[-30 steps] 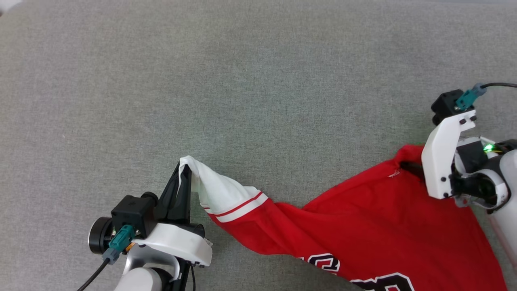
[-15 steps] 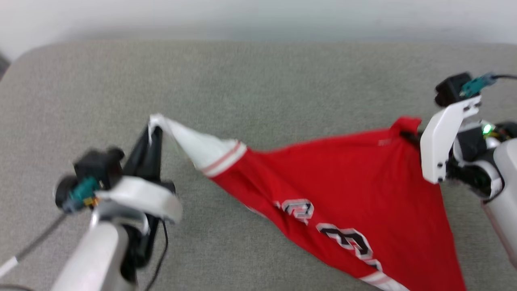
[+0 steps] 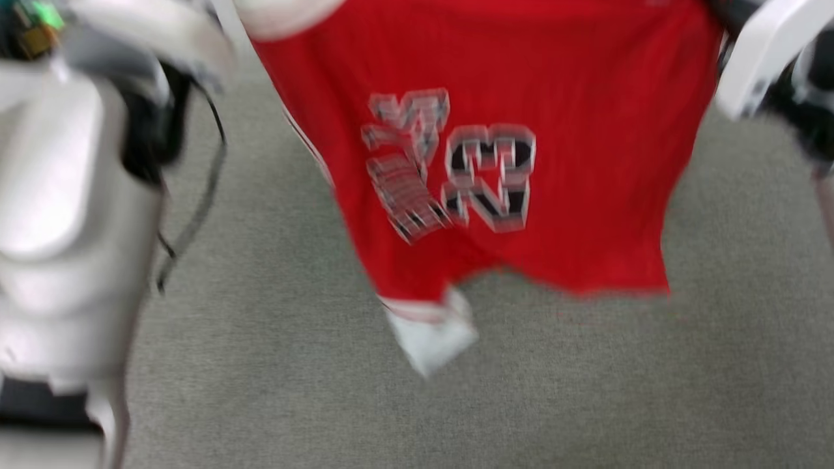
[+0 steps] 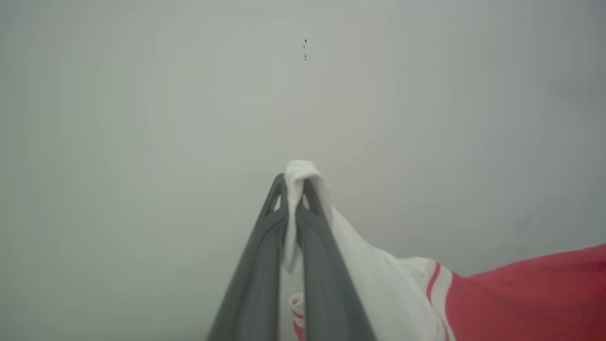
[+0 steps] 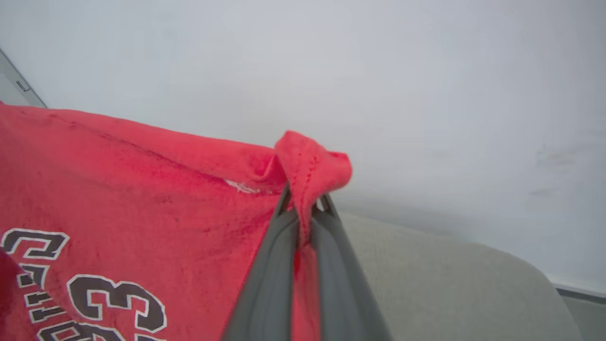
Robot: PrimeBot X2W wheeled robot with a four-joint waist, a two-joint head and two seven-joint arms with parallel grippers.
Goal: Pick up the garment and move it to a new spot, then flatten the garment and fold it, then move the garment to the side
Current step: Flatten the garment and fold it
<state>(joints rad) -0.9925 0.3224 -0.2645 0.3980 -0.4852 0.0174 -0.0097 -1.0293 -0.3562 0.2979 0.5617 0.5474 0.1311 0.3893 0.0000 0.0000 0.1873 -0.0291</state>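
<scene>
Two closed grips carry the red jersey (image 3: 586, 163) — we see the left gripper (image 4: 293, 182) pinching its white sleeve (image 4: 378, 284), the right gripper (image 5: 305, 201) pinching a red edge — spread between them over the grey upholstered surface (image 3: 456, 404).

Left forearm (image 3: 58, 195), left edge of head view: glossy white shell, blurred. Black joint section (image 3: 153, 124) above it, thin black cable (image 3: 203, 195) looping alongside, green-teal connector (image 3: 32, 16) in the upper-left corner. Upper right: white bracket (image 3: 762, 52) over dark housing (image 3: 805, 98). Left gripper (image 4: 294, 182) and right gripper (image 5: 305, 201): long dark-grey tapered fingers, small triangular cut-outs near the tips.
</scene>
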